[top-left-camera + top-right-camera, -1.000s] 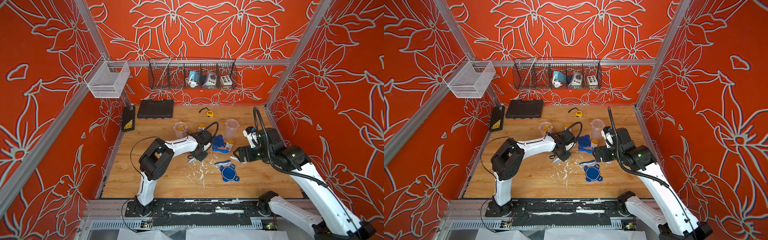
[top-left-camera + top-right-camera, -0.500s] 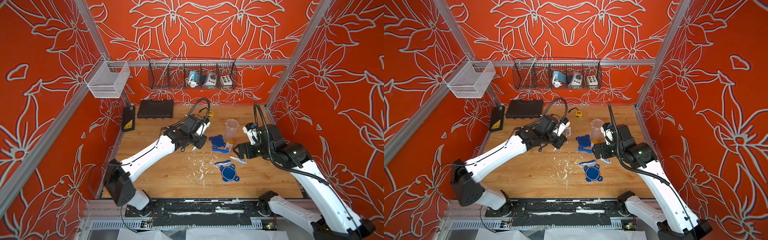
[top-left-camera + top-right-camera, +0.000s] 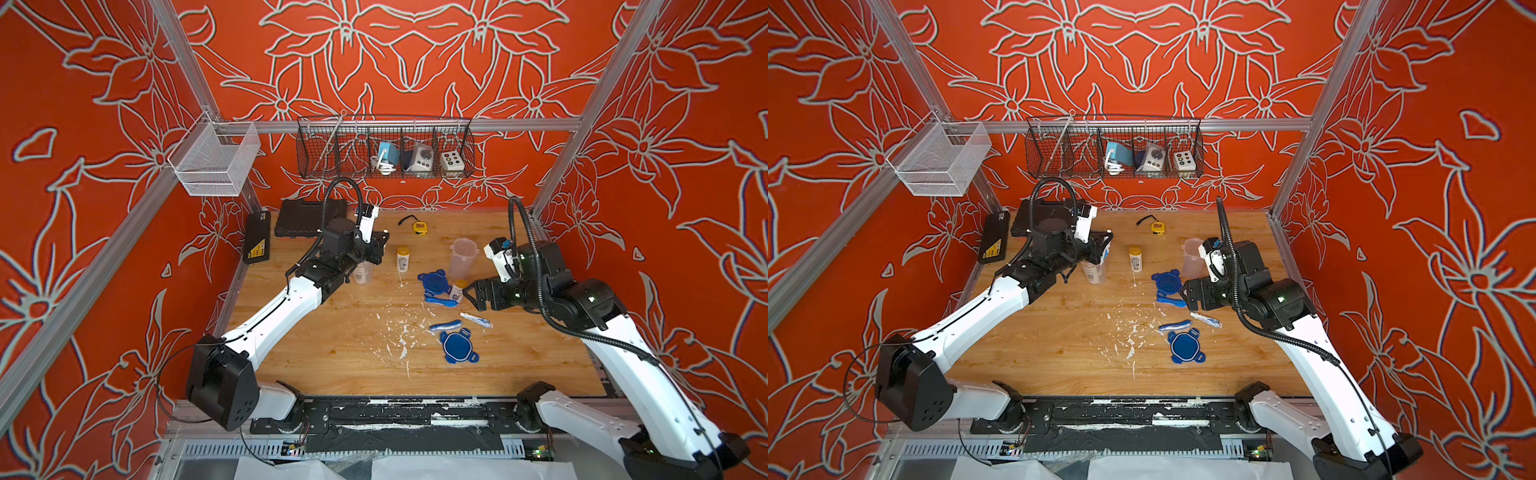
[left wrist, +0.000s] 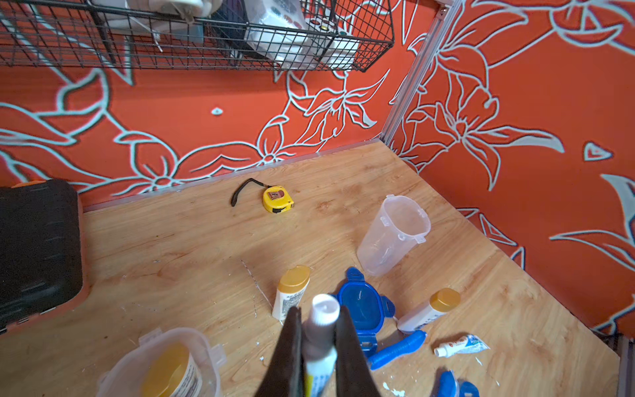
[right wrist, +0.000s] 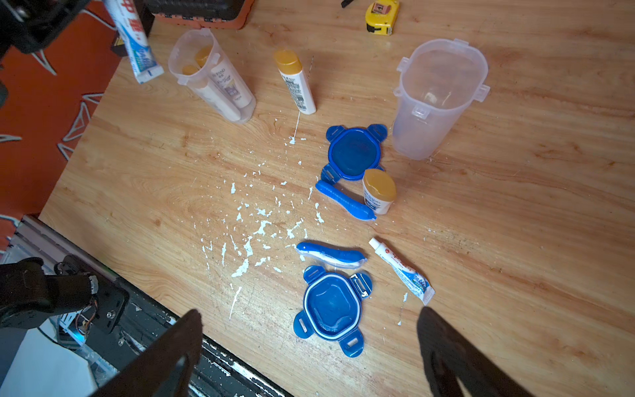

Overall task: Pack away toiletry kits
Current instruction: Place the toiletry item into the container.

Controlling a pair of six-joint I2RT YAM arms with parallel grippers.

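Left fingers (image 4: 290, 343) now beside filled tub (image 4: 150, 338); gripped tube (image 4: 323, 319), maybe toothpaste, plainest wrist-side

In a top view the bench (image 3: 332, 353) is bare across the lower left, open for passage. Right of centre, two blue lids (image 3: 434, 283), toothbrushes (image 3: 445, 325), a small tube (image 3: 476, 320) and a yellow-capped bottle (image 3: 457, 291) crowd together. Black tool cases (image 3: 309, 218) fill the upper-left corner.
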